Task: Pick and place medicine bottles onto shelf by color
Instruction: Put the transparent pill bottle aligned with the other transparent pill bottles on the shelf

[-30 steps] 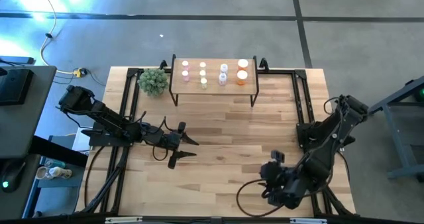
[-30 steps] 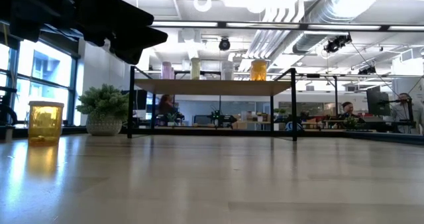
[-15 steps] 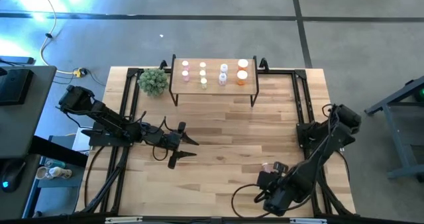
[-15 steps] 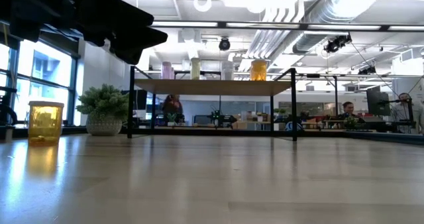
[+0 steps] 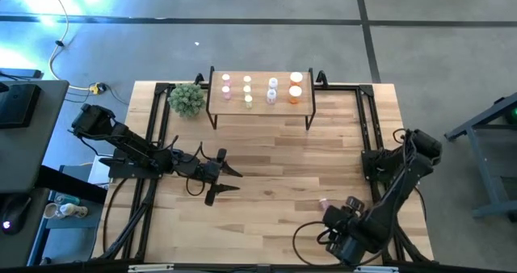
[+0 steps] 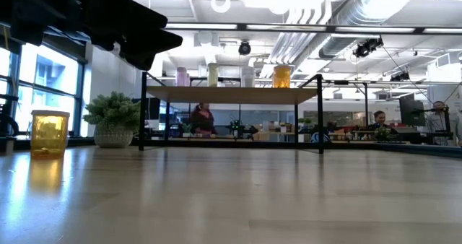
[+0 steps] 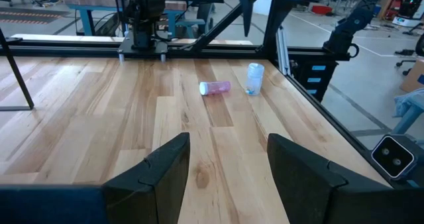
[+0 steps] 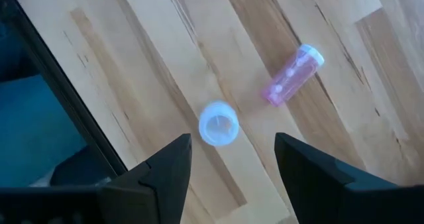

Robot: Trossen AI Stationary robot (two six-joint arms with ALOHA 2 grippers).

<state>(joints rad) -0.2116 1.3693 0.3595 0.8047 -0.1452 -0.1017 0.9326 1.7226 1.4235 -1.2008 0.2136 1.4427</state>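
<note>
A pale blue bottle [image 8: 218, 123] stands upright on the table near its right front corner. A pink bottle [image 8: 291, 75] lies on its side beside it [image 5: 321, 200]. My right gripper [image 8: 228, 177] hangs open above the blue bottle, pointing down, clear of it. The shelf [image 5: 260, 103] stands at the table's far edge with several bottles on top, sorted pink, yellow-green, pale and orange [image 6: 281, 76]. My left gripper [image 5: 230, 181] waits open at the table's left middle, looking across at both loose bottles [image 7: 215, 87].
A potted plant [image 5: 187, 99] stands left of the shelf. An orange bottle [image 6: 49, 132] stands on the table at the left in the low view. Black frame rails [image 5: 367, 136] run along the table's sides. Bare wood lies between the arms.
My right gripper has sunk toward the table and tipped to point more steeply down, its wrist rolling as it shifted a little toward the table's right edge. That uncovered the lying pink bottle in the high view. The bottles have kept still.
</note>
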